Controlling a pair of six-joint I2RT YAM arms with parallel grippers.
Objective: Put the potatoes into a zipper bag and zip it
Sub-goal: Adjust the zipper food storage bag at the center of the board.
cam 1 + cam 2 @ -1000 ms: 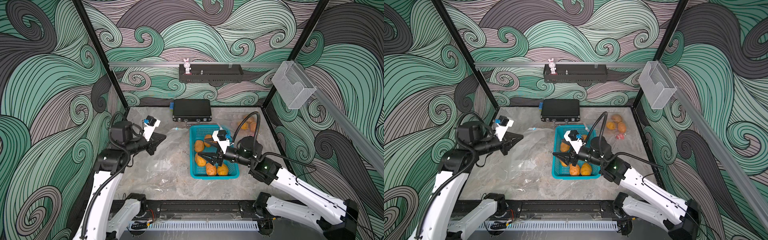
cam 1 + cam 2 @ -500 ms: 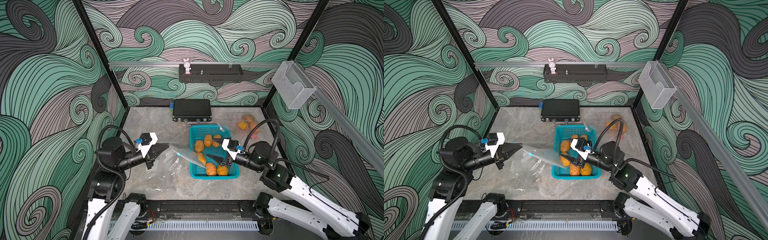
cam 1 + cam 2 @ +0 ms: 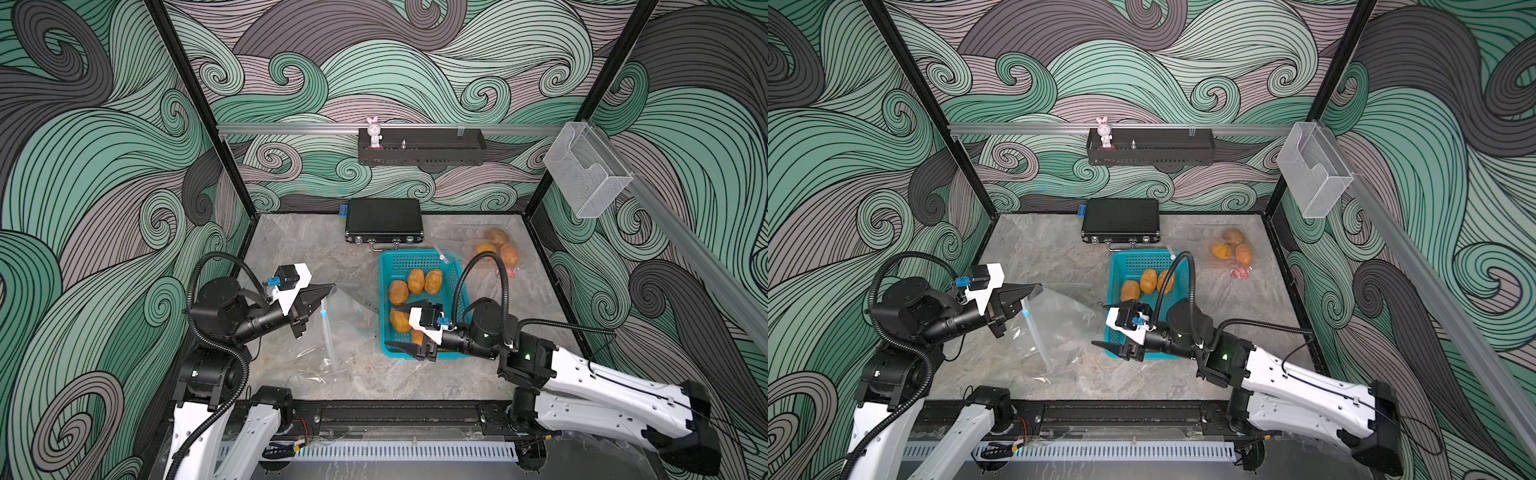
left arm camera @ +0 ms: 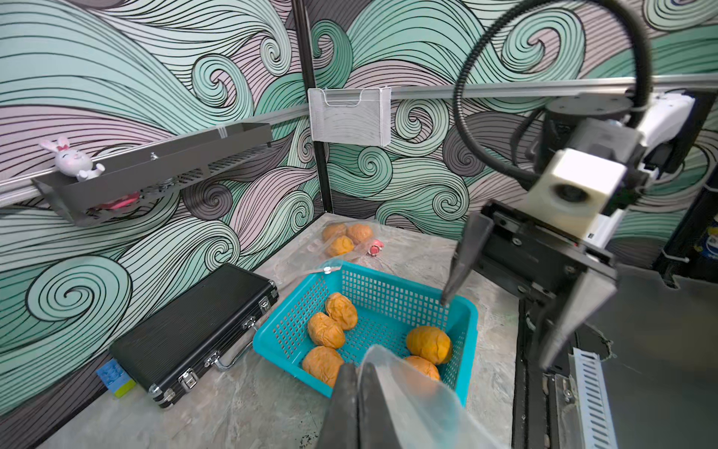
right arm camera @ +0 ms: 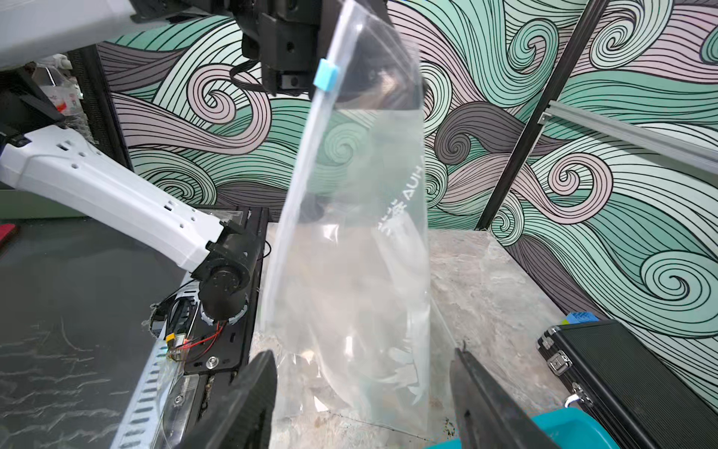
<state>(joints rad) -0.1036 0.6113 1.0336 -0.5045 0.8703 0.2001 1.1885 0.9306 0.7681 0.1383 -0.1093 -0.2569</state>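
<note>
Your left claw (image 3: 328,289) is clamping tight on the zipper bag (image 5: 349,233) by a top corner, dangling it over the surface (image 3: 299,241) — your right claw (image 5: 361,352) is gaping wide, gripping nothing, facing the bag. The potatoes (image 3: 415,282) are sitting in the teal basket (image 3: 415,259) beside it.

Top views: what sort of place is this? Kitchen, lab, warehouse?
Most likely a lab robot cell, not a kitchen. The left arm and right arm are mounted on a front rail; black frame posts carry printed wave walls; staged props: basket of potatoes, black case.
</note>
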